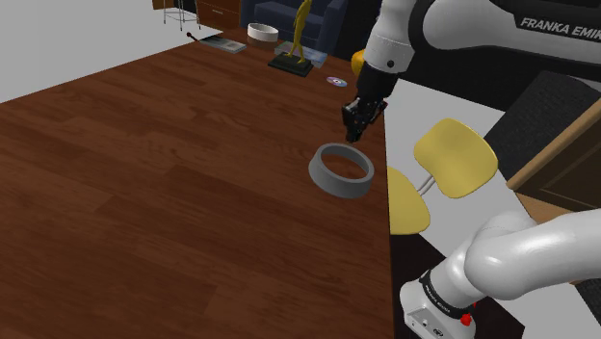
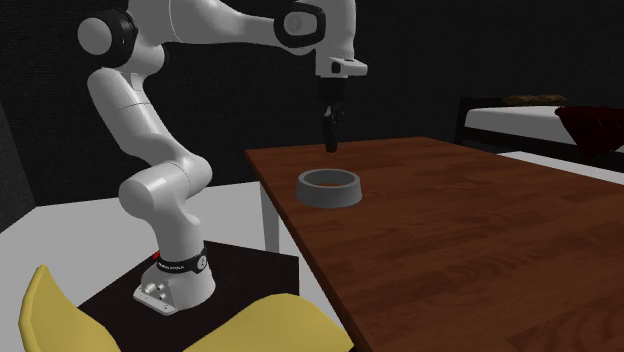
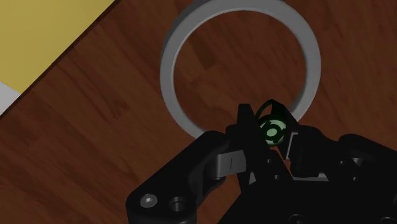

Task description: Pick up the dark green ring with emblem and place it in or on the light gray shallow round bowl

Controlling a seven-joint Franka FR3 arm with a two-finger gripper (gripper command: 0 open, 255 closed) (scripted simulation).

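Dark green ring with emblem (image 3: 273,128) sits clamped in my gripper (image 3: 268,135) over the light gray bowl (image 3: 169,70) rim, so I judge only centring and release are left.

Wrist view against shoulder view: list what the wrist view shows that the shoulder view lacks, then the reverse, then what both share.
Wrist view's extra: the dark green ring with its emblem, clasped in the hand.
Shoulder view's extra: the white arm, a gold statuette and a small disc at the table's far end.
Shared: the grey bowl, the wooden table, a yellow chair seat, and the hand itself.
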